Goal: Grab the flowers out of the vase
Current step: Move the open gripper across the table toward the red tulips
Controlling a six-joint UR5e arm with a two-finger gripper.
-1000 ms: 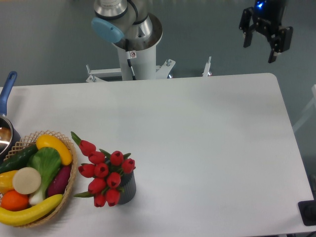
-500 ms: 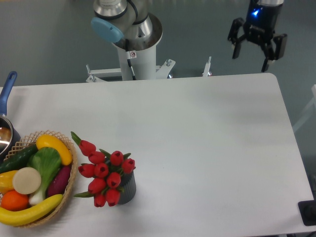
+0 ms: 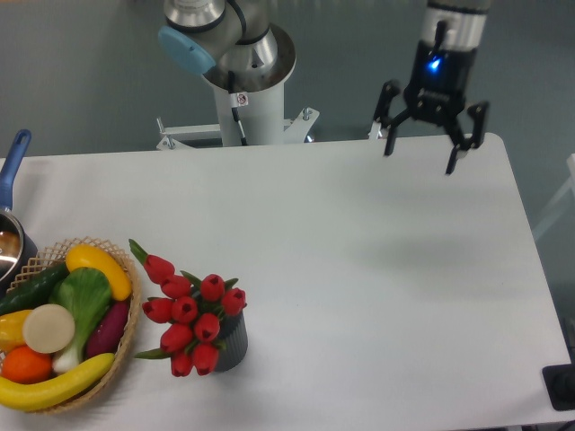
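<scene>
With its fingers (image 3: 420,154) spread wide over the worktop's (image 3: 377,269) far right corner, the arm is needing to cross toward the near left edge, where the flowers (image 3: 191,312) are sitting in the vase (image 3: 232,347), and descend around the stems.

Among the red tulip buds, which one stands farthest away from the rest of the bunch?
The red tulip bud at the upper left, nearest the wicker basket. It leans out alone on its green stem; the other buds cluster tightly above the dark grey ribbed vase.
</scene>
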